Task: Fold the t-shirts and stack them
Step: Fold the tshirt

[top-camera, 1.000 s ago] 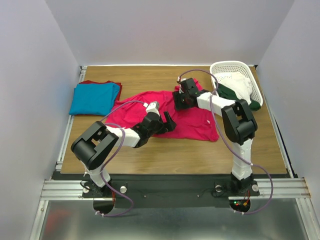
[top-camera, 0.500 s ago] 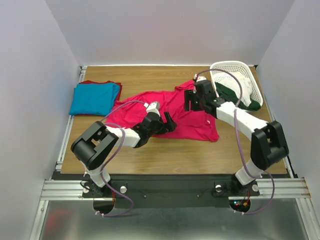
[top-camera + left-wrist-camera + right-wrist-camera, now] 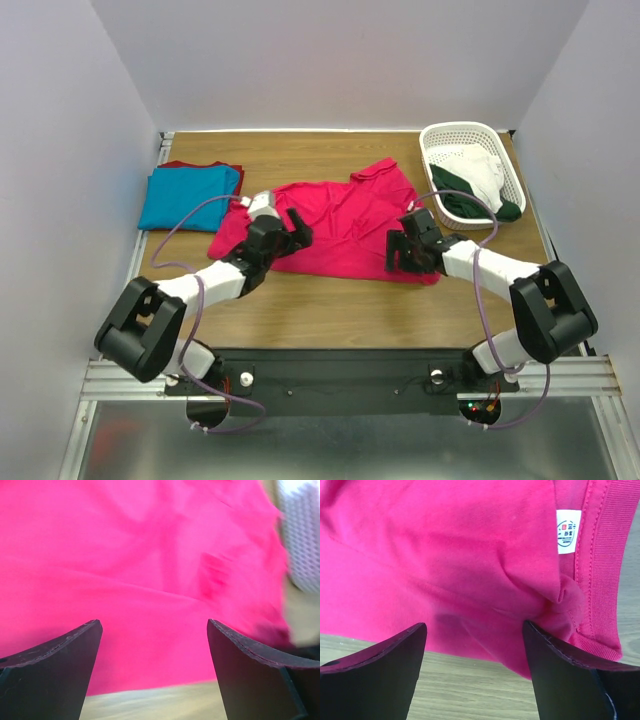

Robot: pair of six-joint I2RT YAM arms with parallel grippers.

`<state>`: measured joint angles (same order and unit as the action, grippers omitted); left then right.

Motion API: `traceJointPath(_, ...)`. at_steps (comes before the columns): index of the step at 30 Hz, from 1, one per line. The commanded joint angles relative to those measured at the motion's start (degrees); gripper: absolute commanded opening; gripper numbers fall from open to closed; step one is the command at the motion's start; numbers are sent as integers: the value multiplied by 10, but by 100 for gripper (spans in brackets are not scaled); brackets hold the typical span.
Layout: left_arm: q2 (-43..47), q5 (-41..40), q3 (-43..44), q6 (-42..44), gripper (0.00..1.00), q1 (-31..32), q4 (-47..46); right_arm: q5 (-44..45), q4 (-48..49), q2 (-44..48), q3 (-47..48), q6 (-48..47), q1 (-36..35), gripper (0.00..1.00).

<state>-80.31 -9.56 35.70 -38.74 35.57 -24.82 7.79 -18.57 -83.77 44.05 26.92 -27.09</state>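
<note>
Pink t-shirt now lies flatter under your right gripper, swung back to its near edge, and left gripper, both gaping empty.

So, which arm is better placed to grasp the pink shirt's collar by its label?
Right, probably: the right end effector, open, is at the collar corner of the pink shirt, white label ahead. The left end effector is over the opposite side.

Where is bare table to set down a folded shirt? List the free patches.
Bare table runs along the far edge between the turquoise shirt and the basket, and along the near edge in front of the pink shirt. The middle is crowded: that shirt, with the left end effector and right end effector over it.
</note>
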Motion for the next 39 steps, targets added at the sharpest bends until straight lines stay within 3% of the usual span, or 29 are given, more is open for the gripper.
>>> traceJointPath(1,48,-31,-67,27,99,-85,25,28,19,5,-7,28,5,84)
traceJointPath(4,62,-41,-86,45,99,-121,23,30,16,-7,-15,36,10,84)
traceJointPath(15,38,-42,-97,28,99,-147,22,39,-30,49,-58,60,37,89)
traceJointPath(26,60,2,-108,-22,99,-145,67,5,-57,102,16,32,37,94)
traceJointPath(32,120,-18,-91,-30,99,-126,92,-3,-54,42,88,2,36,94)
traceJointPath(39,29,-41,4,9,99,-126,60,-11,-17,-55,150,-5,21,93)
